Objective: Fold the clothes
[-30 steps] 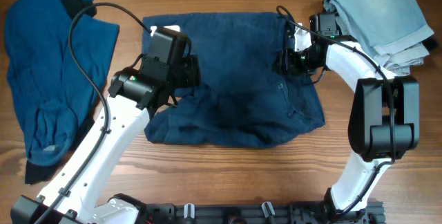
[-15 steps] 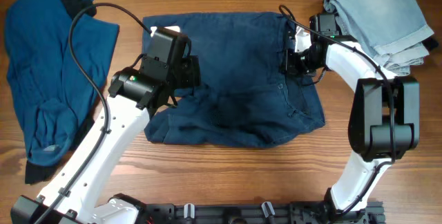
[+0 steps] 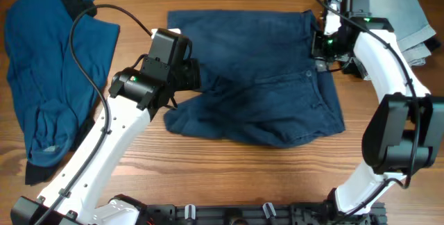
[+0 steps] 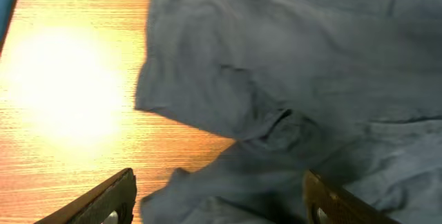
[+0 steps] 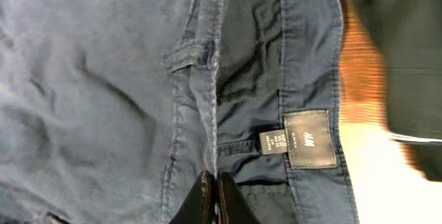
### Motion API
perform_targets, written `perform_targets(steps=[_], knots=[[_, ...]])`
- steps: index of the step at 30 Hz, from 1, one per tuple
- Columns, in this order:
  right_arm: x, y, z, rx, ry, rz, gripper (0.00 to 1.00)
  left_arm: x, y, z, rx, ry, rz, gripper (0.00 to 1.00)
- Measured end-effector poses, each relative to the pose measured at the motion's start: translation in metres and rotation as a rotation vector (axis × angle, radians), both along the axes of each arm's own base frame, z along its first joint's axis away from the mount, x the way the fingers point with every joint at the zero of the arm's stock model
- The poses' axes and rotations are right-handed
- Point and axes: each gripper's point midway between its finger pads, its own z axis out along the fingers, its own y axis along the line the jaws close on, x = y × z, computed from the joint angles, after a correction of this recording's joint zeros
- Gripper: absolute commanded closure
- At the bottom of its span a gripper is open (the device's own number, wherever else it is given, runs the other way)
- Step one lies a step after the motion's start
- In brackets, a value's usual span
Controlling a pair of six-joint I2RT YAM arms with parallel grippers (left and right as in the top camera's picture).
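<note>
Navy shorts [image 3: 257, 79]: They lie at the centre of the bench [image 3: 229, 176], with the waistband [image 5: 307, 58] toward 3 o'clock and the leg ends toward 9 o'clock. The cloth is flat toward 12 o'clock and rumpled along the 6 o'clock edge.
Right end effector [image 5: 215, 198]: It is pinched tight on the shorts at the waistband opening, just beside the sewn label [image 5: 309, 139].
Left end effector [image 4: 217, 175]: Its fingers are spread wide and hold nothing. It hovers over the leg edge at 9 o'clock, where one layer is curled over another.
Step in hand: This looks like spreading the shorts flat before the first fold.
How to do it well: Pull the waistband gently toward 3 o'clock and keep it low to the bench. Before you close the left fingers, set them over both layers of the leg hem. Then draw toward 9 o'clock so the creases at 6 o'clock run out.
Watch for: If you catch only the top layer, it will slide over the one beneath.
Blue shirt [image 3: 48, 72]: It lies loose at 9 o'clock, well apart from the shorts, and waits its turn.
Pale grey garment [image 3: 388, 6]: It sits folded at 2 o'clock, near the right arm, so keep your pull clear of it.
</note>
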Motion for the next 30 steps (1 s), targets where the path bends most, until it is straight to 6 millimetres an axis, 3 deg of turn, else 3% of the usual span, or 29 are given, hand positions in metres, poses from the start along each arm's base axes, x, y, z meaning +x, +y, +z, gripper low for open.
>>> perform_targets(steps=[1,2,6,7,10,13,14,16,17,18,19,20,21,23,30], knots=[[0.000,-0.006,-0.004,-0.011,0.008,-0.007,0.05,0.000,0.000,0.000,0.000,0.000,0.000,0.23],[-0.001,-0.012,-0.009,-0.018,0.020,-0.021,0.02,0.000,0.000,0.000,0.000,0.000,0.000,0.22],[-0.010,-0.013,-0.008,-0.014,0.082,-0.026,0.08,0.001,0.002,0.001,0.009,-0.008,0.003,0.23],[-0.007,-0.010,0.005,-0.006,0.077,-0.021,0.12,0.003,0.002,0.002,0.011,-0.015,0.005,0.24],[0.008,0.009,0.043,0.026,0.015,0.042,0.12,0.019,0.005,0.003,0.002,-0.056,0.026,0.24],[0.006,0.054,0.049,0.048,0.008,0.144,0.12,0.048,0.003,-0.028,0.017,-0.042,0.035,0.23],[0.006,0.061,0.049,0.055,0.004,0.161,0.12,0.065,-0.002,-0.045,0.017,-0.048,0.023,0.23],[0.003,0.069,0.049,0.065,0.012,0.177,0.14,0.080,-0.007,-0.078,0.026,-0.020,0.007,0.24],[0.002,0.069,0.049,0.066,0.016,0.176,0.21,0.082,-0.008,-0.094,0.035,0.009,-0.001,0.25],[0.002,0.069,0.048,0.067,0.019,0.174,0.37,0.085,-0.010,-0.112,0.038,0.035,-0.011,0.39],[0.000,0.069,0.046,0.070,0.027,0.174,0.61,0.085,-0.011,-0.120,0.040,0.049,-0.015,0.70],[-0.002,0.070,0.044,0.072,0.034,0.172,0.74,0.087,-0.012,-0.128,0.044,0.056,-0.022,0.85],[-0.006,0.070,0.038,0.074,0.052,0.166,0.78,0.087,-0.013,-0.135,0.045,0.068,-0.024,0.94],[-0.012,0.071,0.028,0.079,0.081,0.146,0.78,0.086,-0.013,-0.149,0.057,0.092,-0.032,0.96],[-0.011,0.071,0.027,0.080,0.080,0.142,0.78,0.091,-0.016,-0.179,0.055,0.120,-0.039,0.96]])
